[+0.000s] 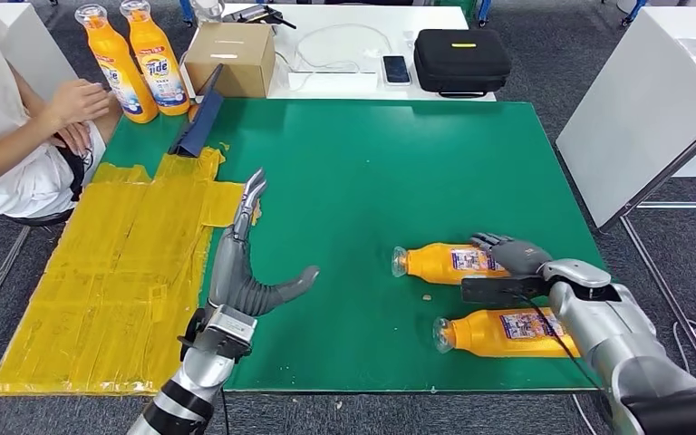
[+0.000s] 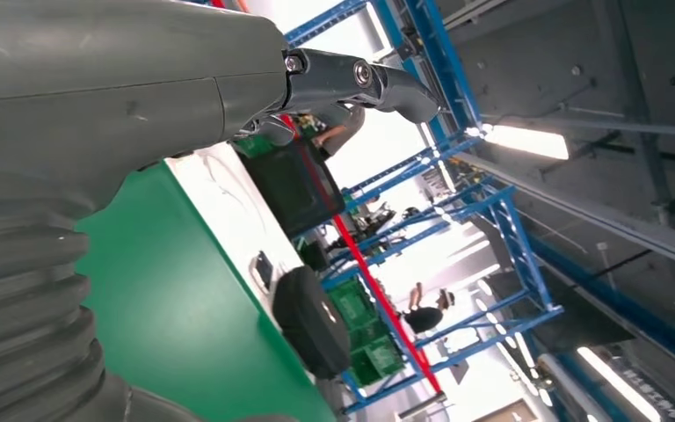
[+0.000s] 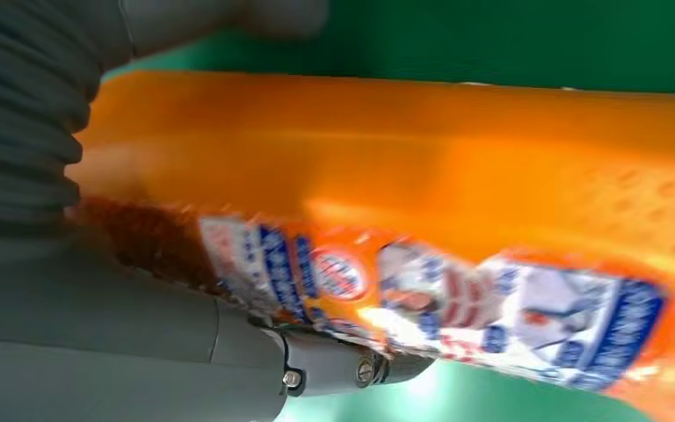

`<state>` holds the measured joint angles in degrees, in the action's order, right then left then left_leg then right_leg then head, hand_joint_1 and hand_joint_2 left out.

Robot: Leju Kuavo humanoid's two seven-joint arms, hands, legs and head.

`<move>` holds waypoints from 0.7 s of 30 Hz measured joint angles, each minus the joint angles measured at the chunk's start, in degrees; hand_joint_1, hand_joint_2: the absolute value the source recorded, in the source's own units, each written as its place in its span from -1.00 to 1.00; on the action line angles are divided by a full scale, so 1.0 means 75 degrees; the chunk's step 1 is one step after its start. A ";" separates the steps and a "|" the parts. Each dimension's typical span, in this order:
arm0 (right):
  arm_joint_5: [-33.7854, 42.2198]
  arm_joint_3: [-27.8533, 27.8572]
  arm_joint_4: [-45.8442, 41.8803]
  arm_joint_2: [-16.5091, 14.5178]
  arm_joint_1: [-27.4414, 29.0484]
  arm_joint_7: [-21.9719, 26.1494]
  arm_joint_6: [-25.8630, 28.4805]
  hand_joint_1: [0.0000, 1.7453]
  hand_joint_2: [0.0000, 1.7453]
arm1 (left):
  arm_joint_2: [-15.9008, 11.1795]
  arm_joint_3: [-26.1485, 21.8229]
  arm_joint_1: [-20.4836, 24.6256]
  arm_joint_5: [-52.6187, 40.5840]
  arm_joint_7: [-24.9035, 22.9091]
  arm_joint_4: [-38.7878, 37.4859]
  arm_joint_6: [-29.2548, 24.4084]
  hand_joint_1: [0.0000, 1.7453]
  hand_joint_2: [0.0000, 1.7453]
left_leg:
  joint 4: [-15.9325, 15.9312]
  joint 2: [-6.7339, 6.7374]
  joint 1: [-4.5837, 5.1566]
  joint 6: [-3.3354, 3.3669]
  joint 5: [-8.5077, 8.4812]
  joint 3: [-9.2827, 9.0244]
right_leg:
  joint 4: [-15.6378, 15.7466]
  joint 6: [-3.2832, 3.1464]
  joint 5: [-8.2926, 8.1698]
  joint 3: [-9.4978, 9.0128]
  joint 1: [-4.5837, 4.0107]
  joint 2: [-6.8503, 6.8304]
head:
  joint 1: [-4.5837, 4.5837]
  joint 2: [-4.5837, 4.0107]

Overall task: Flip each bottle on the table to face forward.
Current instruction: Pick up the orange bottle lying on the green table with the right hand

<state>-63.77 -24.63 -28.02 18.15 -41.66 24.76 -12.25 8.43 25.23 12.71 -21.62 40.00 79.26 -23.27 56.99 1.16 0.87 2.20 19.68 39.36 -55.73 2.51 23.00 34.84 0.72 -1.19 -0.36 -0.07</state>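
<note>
Two orange bottles lie on their sides on the green table (image 1: 372, 181), caps pointing left. My right hand (image 1: 514, 254) grips the base end of the far bottle (image 1: 442, 262). In the blurred right wrist view its thumb (image 3: 228, 18) and a finger (image 3: 343, 369) lie on opposite sides of that bottle (image 3: 457, 176), whose label faces the camera. The near bottle (image 1: 507, 333) lies free beside my right forearm, label up. My left hand (image 1: 246, 272) hovers open over the table's left part, fingers (image 2: 352, 77) stretched out and holding nothing.
Two upright orange bottles (image 1: 140, 62) stand at the back left beside a seated person (image 1: 18, 136). A yellow taped sheet (image 1: 118, 272) covers the left side. A cardboard box (image 1: 228, 57), a phone (image 1: 396, 69) and a black case (image 1: 460, 60) sit behind the table.
</note>
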 joint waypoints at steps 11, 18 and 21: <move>0.0713 -0.0752 0.0169 0.0102 0.0014 -0.0447 0.1749 1.00 1.00 | -0.0025 0.0235 0.0066 0.0171 -0.0060 -0.0242 0.0332 -1.00 1.00 | -0.0001 -0.0005 0.0005 0.0006 -0.0002 0.0001 | 0.0000 0.0012 -0.0008 -0.0015 -0.0001 -0.0005 | 0.0001 0.0001; 0.0760 -0.0772 -0.0296 -0.0414 0.0536 -0.1122 0.3192 1.00 1.00 | -0.0022 0.0211 -0.0138 -0.0021 -0.0278 -0.0149 0.0592 -1.00 1.00 | -0.0001 0.0024 0.0000 0.0002 -0.0002 0.0001 | -0.0001 0.0009 -0.0008 -0.0003 -0.0006 0.0009 | -0.0002 0.0001; 0.0830 -0.0629 -0.0624 -0.0608 0.0796 -0.1366 0.4005 1.00 1.00 | -0.0012 0.0197 -0.0209 -0.0144 -0.0389 -0.0114 0.0678 -1.00 1.00 | -0.0003 0.0023 -0.0001 0.0001 -0.0002 0.0010 | -0.0003 0.0009 -0.0007 -0.0001 -0.0010 0.0009 | 0.0001 0.0001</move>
<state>-57.54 -29.35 -32.71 13.59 -35.69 14.52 17.79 8.33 26.71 11.15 -22.69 37.08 78.41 -18.19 56.98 1.33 0.87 2.21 19.67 39.43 -55.75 2.58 22.95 34.83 0.65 -1.13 -0.36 -0.06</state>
